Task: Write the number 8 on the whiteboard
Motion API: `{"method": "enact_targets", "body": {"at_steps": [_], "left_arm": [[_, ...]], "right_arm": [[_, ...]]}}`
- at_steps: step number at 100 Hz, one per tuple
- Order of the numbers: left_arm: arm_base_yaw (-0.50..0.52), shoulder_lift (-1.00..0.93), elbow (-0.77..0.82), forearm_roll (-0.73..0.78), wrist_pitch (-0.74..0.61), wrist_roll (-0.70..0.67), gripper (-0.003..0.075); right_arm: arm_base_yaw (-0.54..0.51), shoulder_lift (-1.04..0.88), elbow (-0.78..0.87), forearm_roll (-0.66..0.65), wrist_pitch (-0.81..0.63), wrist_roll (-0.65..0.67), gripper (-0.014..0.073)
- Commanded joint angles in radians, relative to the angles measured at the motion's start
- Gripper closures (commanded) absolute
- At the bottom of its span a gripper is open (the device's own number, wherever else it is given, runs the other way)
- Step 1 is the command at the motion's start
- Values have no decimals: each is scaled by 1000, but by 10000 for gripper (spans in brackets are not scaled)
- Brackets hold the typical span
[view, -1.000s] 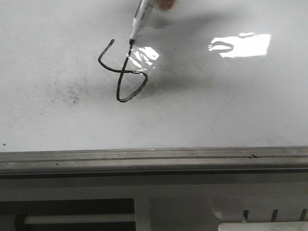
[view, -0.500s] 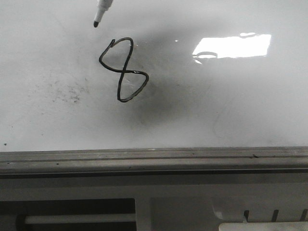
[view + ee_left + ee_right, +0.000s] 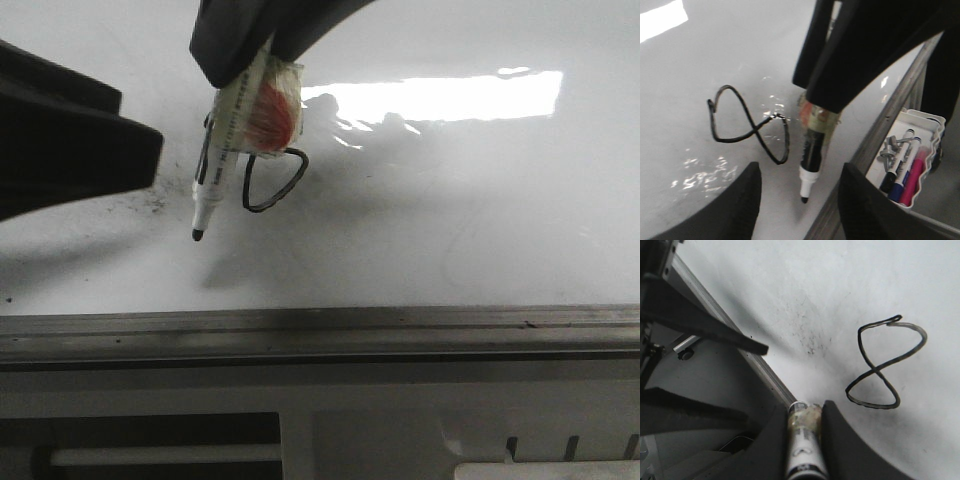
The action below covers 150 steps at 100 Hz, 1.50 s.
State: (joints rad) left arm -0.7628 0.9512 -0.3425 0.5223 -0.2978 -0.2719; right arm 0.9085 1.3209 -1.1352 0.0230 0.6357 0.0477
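— What has just changed?

— My right gripper, clamped on the marker, has swung back toward me; a moment ago it was lifted beyond the number 8. The figure reads closed, so I judge the writing done.

— Anything hidden?

— In the front view the marker covers its upper loop; the lower shows at the tip's two o'clock on the whiteboard. My left gripper is spread, holding nothing.

Matte black right gripper (smooth, rounded) — broad tapered jaws, no markings

glossy whiteboard with grey edge rail bears a black number 8.
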Motion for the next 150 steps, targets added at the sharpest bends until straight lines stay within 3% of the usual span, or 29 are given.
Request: {"method": "enact_targets", "body": {"at_steps": [1,32,41,57,70,82,92,108,121,150], "left_arm": [[-20,38,-25,3,-125,-9,387],[-22,116,-47,3,-150,-9,407],[-22,123,-47,1,-171,-9,491],[-22,124,-47,-17,-173,-9,743],[-22,124,-47,-17,-173,-9,741],[-22,124,-47,-41,-169,-16,741],[-22,119,-47,-157,-135,-16,741],[3,108,-92,-456,83,-16,741],[39,110,-140,-671,178,-16,741],[84,110,-153,-776,233,-16,741]], "right_arm": [[7,-28,-28,3,-65,2,657],[25,-28,-28,49,-54,2,657],[25,-28,-28,49,-52,2,657],[25,-28,-28,47,-39,2,657],[25,-28,-28,38,-29,2,608],[23,-28,-28,32,-25,2,396],[23,-28,-28,12,-23,2,301],[23,-28,-28,-3,14,2,301],[23,-28,-28,-3,30,2,301],[23,-28,-28,-3,42,2,301]]}}
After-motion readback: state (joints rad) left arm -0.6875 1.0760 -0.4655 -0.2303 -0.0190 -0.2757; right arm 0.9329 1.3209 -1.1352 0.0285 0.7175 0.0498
